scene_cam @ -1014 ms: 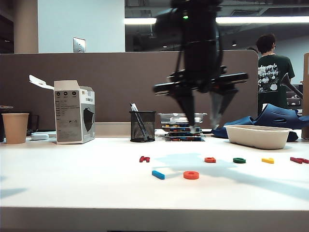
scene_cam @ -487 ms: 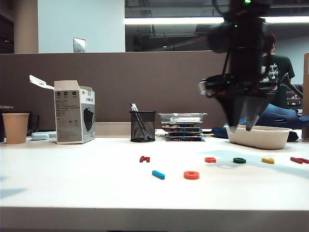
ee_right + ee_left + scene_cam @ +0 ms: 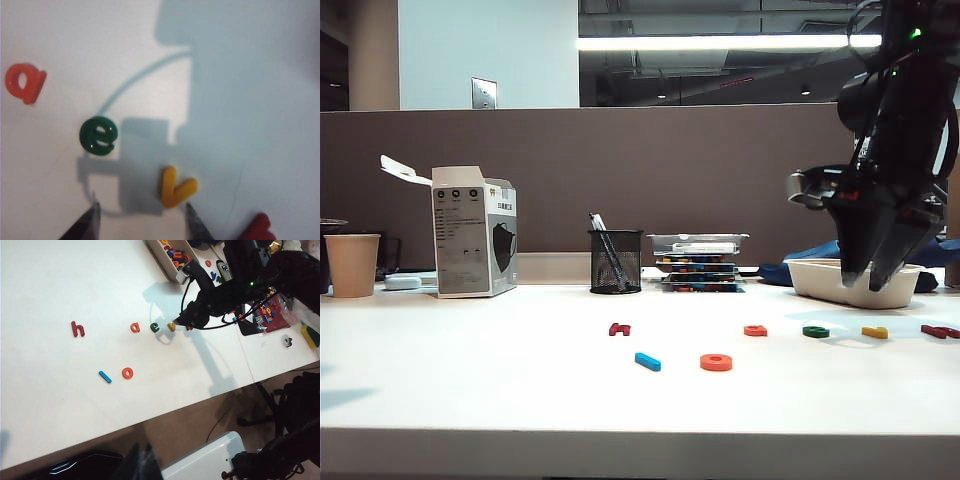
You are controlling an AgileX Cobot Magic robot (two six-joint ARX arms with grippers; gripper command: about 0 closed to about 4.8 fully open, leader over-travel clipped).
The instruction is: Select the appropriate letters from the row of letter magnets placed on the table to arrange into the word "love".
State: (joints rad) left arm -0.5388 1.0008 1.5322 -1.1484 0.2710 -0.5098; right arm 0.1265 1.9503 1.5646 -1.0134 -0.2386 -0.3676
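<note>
The right end effector (image 3: 868,282) has swung across from the middle of the surface (image 3: 470,370) to hover above the yellow v (image 3: 176,187), jaws wide, holding nothing; blue bar (image 3: 647,361) and orange ring (image 3: 716,362) lie placed well left of the v; green e (image 3: 99,135) sits just beside it; v looks next; left end effector out of sight.

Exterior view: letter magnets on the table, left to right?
Dark red h → blue l → orange o → orange-red a → green e → yellow v → red letter at the right edge. The open right gripper hangs above the e and v.
</note>
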